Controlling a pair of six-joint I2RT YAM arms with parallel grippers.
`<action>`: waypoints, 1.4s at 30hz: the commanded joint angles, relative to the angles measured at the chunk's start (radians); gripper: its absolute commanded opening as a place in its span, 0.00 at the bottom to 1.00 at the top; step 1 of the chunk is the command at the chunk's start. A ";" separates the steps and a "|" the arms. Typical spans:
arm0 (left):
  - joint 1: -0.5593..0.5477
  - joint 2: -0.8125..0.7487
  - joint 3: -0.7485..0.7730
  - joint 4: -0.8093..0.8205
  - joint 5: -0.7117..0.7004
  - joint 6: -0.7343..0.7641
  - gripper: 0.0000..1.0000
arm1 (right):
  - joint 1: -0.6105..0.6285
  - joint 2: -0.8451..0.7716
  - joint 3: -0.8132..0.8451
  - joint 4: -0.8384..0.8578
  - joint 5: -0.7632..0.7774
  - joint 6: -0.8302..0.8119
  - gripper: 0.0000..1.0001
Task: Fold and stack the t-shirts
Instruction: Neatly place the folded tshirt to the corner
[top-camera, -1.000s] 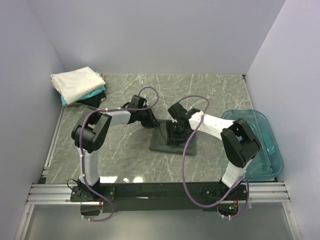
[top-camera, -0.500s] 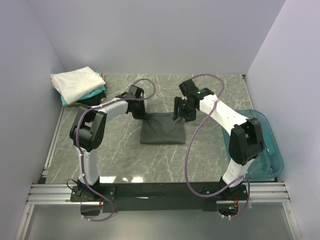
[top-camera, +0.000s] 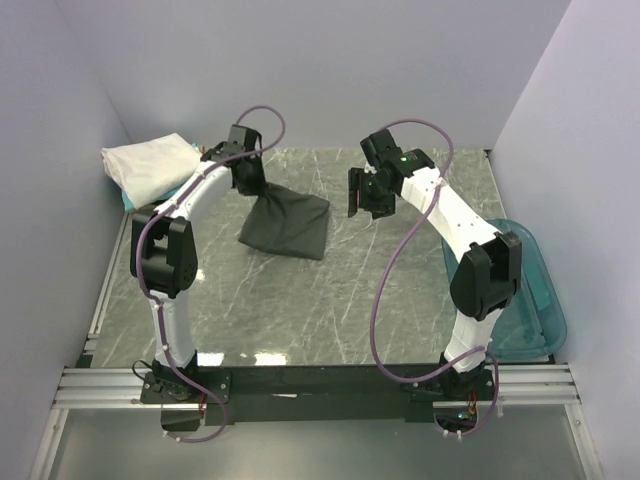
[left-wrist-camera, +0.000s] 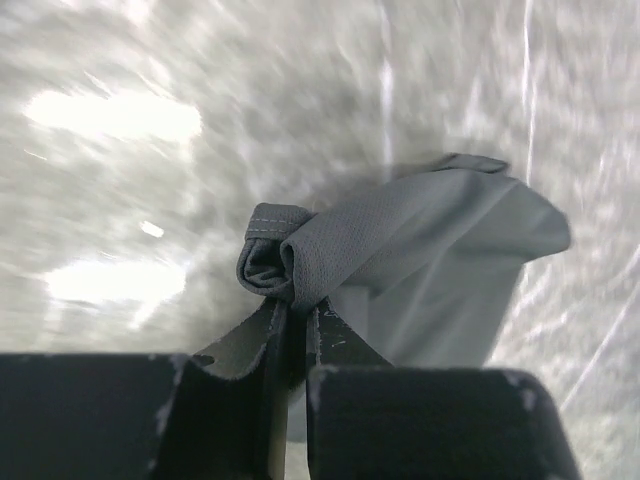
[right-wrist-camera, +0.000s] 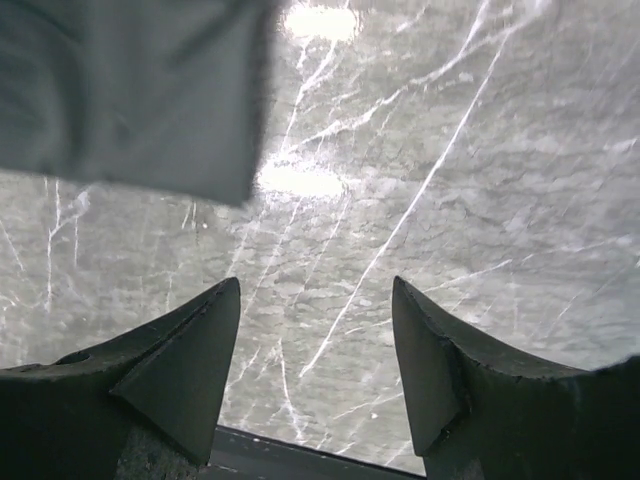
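The left gripper is clenched on a bunched corner of the charcoal t-shirt — just right of the folded stack; the right gripper, farther right, stands spread, holding nothing.

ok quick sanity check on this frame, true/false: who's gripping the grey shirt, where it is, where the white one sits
1. The left gripper is shut on a bunched corner of the dark grey shirt. True.
2. The right gripper also pinches the shirt. False: it is open, with only bare table between its fingers.
3. A folded white shirt sits at the table's far left corner. True.
4. The dark grey shirt lies in the blue tub. False: it is left of the table's centre; the tub sits at the right edge.
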 joint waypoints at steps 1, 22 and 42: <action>0.040 0.026 0.109 -0.073 -0.076 0.028 0.00 | -0.008 0.000 0.083 -0.060 0.004 -0.073 0.69; 0.280 0.166 0.564 -0.155 0.011 0.081 0.00 | -0.097 0.078 0.199 -0.080 -0.013 -0.143 0.69; 0.488 0.116 0.598 0.052 0.226 -0.062 0.00 | -0.152 0.129 0.223 -0.083 -0.050 -0.140 0.69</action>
